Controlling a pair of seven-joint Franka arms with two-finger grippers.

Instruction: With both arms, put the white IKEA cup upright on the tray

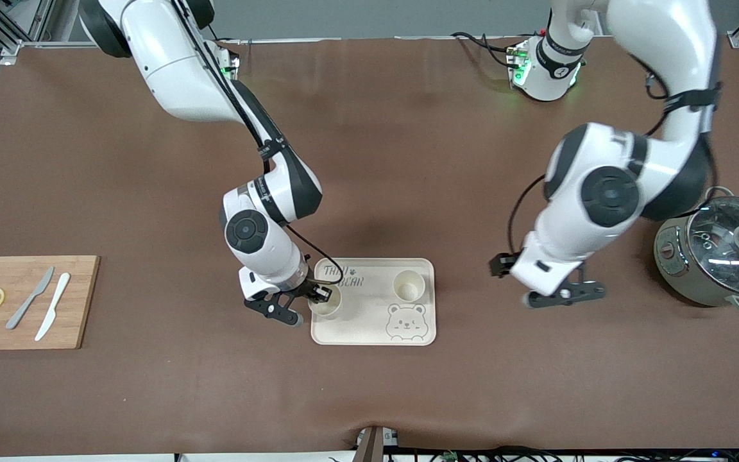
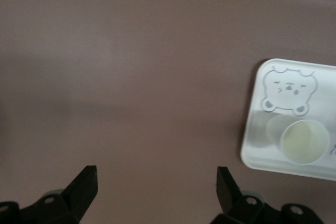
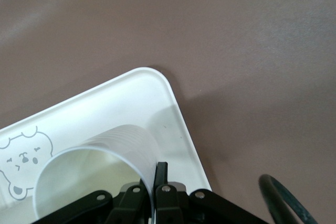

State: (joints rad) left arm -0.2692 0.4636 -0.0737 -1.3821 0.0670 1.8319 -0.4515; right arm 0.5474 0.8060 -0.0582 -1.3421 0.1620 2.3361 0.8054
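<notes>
— Cups first: we see one cup [image 1: 326, 307] upright on the tray [image 1: 376, 330], low centre of the front view, its rim pinched in our right gripper [image 1: 305, 301]; another cup [image 1: 408, 286] stands nearby.

— Our left gripper [image 1: 562, 296] moves spread wide, empty, over bare table [image 1: 408, 160]. Pulling away before letting go could tip that cup.

Brown table [image 1: 408, 160] carries tray [image 1: 369, 330], cutting board [image 1: 81, 301], pot [image 1: 716, 260].
</notes>
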